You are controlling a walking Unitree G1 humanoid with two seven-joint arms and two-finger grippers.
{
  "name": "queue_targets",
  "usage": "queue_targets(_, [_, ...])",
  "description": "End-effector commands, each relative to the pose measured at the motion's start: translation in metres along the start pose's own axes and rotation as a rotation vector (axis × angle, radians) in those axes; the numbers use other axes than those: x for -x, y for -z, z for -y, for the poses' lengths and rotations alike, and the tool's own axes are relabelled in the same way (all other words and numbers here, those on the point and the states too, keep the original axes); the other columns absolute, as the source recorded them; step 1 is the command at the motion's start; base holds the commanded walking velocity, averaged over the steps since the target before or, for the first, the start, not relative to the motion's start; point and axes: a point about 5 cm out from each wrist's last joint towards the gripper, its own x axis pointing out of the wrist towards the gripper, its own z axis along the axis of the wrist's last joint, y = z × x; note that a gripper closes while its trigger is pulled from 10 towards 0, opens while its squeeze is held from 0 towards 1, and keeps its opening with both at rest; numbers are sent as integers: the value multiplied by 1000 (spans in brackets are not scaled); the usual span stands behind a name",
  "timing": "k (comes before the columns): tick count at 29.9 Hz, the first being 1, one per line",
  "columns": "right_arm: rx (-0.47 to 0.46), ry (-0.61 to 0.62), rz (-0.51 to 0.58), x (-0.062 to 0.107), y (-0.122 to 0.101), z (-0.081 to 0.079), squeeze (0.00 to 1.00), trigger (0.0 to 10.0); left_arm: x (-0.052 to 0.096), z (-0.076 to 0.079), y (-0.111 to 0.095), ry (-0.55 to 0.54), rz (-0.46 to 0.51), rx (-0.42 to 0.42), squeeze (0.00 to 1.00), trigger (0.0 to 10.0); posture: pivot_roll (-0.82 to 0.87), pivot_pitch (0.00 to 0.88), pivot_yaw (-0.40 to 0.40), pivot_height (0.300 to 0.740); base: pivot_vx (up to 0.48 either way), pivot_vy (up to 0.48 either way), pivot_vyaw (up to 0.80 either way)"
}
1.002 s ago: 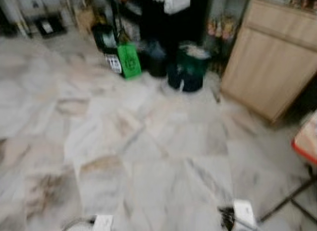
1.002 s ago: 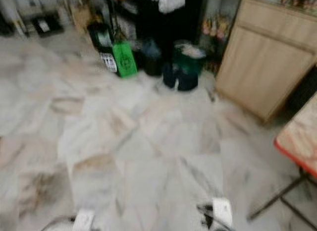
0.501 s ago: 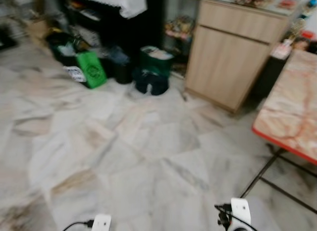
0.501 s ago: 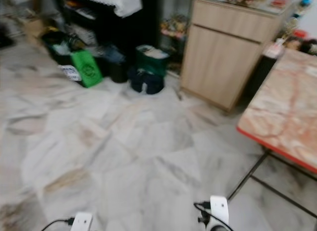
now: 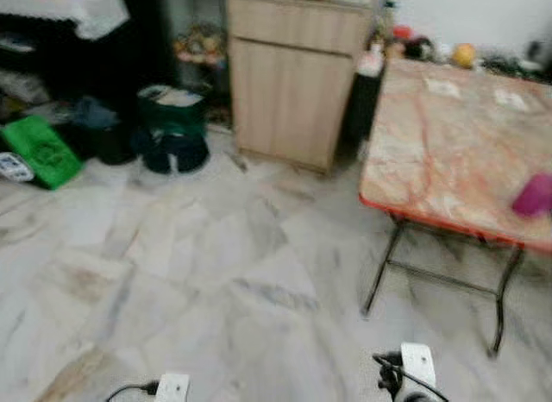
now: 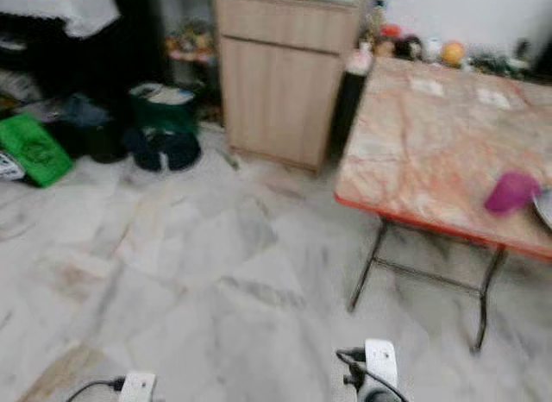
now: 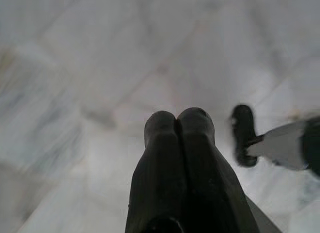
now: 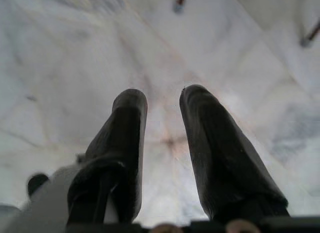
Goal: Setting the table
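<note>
Folding counter [image 5: 448, 152], marble-patterned with red edge, stood at 2 o'clock; a magenta cup [image 6: 511, 192] sat near its near edge, awaiting setting. Left gripper [image 7: 177, 124]: jaws pressed together, empty. Right gripper [image 8: 162, 105]: jaws spread, empty, hanging over the marble floor [image 5: 216, 273].

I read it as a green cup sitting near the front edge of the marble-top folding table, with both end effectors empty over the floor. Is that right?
Not quite: the cup is magenta, not green, as the right eye view shows. The rest holds: it sits near the front edge of the marble-top folding table, and the left end effector and right end effector hang empty over the floor.
</note>
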Motion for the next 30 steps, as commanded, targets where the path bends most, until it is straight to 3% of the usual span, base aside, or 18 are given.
queue_targets(1, [-216, 45, -83, -1, 6, -1, 0, 10000, 1, -56, -25, -130, -14, 36, 0, 10000, 98, 0, -23, 740, 0, 0, -775])
queue_targets(7, [-240, 48, -53, -3, -1, -2, 0, 10000, -1, -49, -30, -96, -14, -16, 0, 10000, 92, 0, 3, 740, 0, 0, -778])
queue_targets(13, [-239, 45, -61, -2, 1, -4, 0, 10000, 1, -54, -26, -112, -22, 0, 0, 10000, 105, 0, 4, 740, 0, 0, -746])
queue_targets(18, [-243, 41, -63, -3, 2, -8, 0, 10000, 3, -57, -19, -119, -38, 0, 0, 10000, 103, 0, 6, 740, 0, 0, 0])
queue_targets(24, [-178, 10, -50, -4, -6, -10, 0, 10000, 3, -59, -19, -141, -22, 53, 0, 10000, 109, 0, -8, 740, 0, 0, 0])
queue_targets(30, [-236, 46, -40, -5, -8, -3, 0, 10000, 1, -49, -18, -116, -28, 8, 0, 10000, 100, 0, 2, 740, 0, -79, 0])
